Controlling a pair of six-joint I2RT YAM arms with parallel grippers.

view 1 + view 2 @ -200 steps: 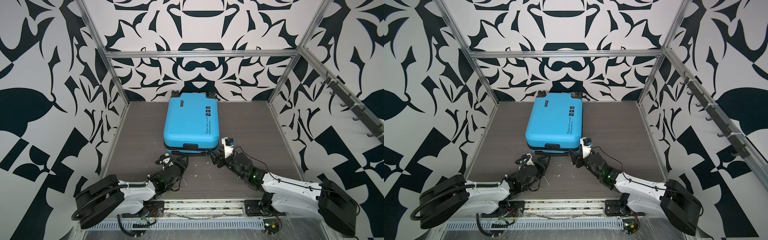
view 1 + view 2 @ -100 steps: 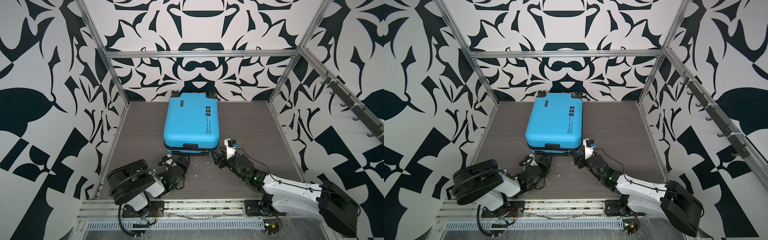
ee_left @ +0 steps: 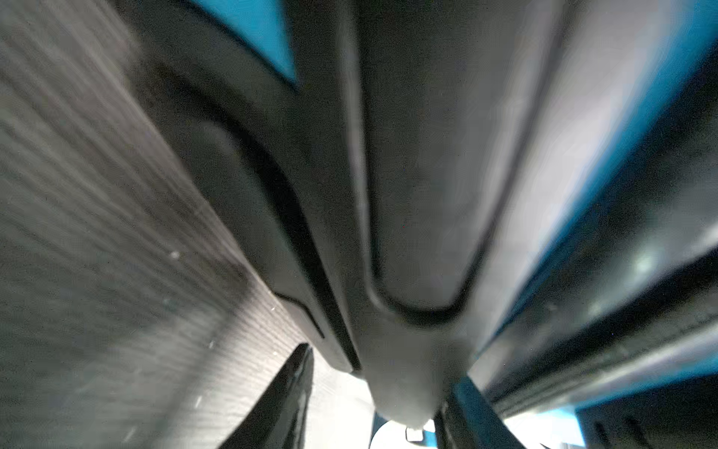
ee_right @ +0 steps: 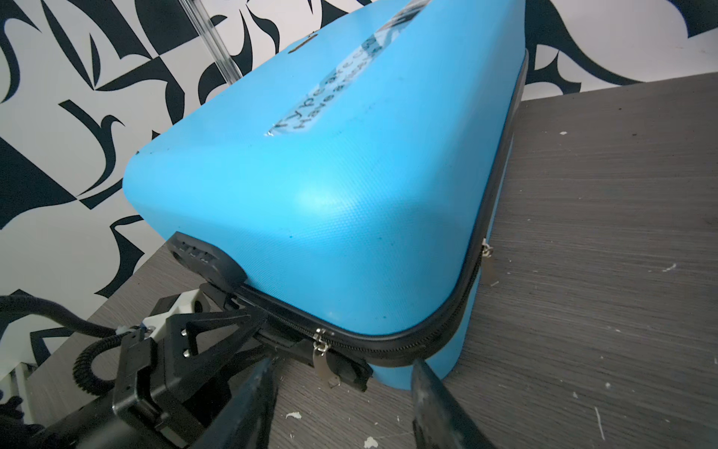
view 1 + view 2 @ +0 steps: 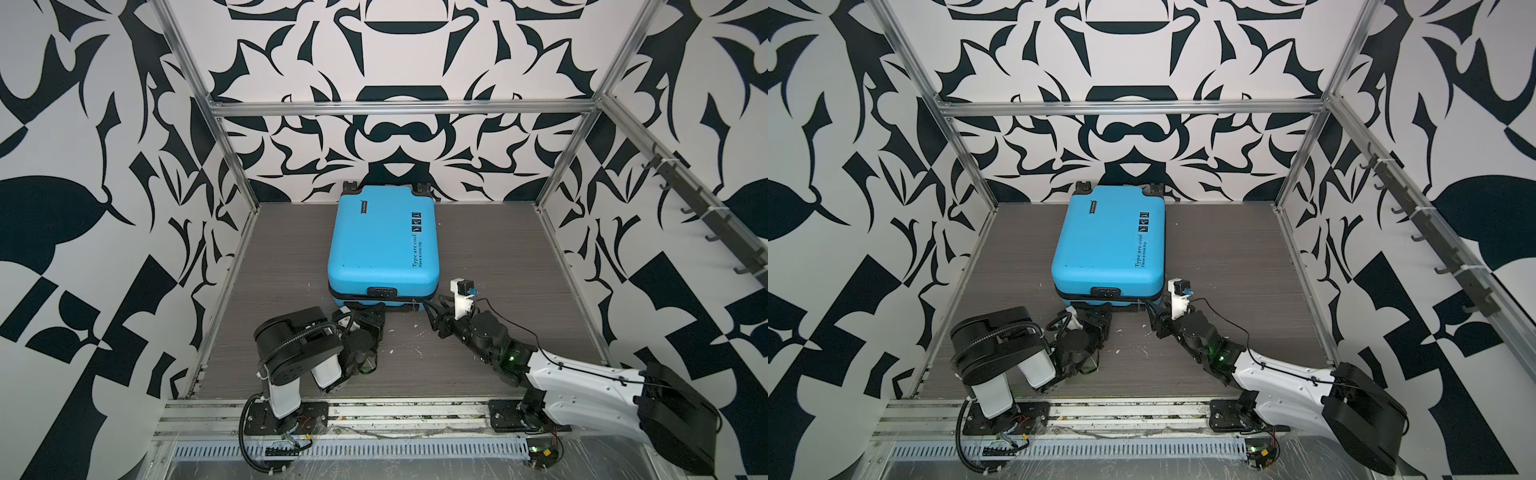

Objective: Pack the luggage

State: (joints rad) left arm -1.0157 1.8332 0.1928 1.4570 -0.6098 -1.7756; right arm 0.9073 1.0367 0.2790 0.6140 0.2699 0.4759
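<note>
Zipping the shut bright-blue hard-shell suitcase (image 4: 349, 194): right tool (image 4: 342, 365) gapes and should pinch the silver zipper pull (image 4: 319, 352); left tool (image 5: 365, 316), cannot tell.

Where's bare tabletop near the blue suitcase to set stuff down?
Free: grey wood-grain tabletop left of the bright blue hard-shell suitcase, up to the patterned wall; same on its right. Crowded: its near edge, with left gripper and right gripper.

Saw the blue luggage (image 5: 1106, 249) lying flat on the grey wood-grain table (image 5: 1225, 257), black wheels (image 5: 1082, 188) toward the back wall, lettering facing up. Found the left gripper (image 5: 1100, 316) low against the near edge, below the black zipper band (image 5: 1100, 298). Found the right gripper (image 5: 1152, 316) just beside the near corner on the view's right. Saw the right jaws open; could not judge the left jaw gap.
</note>
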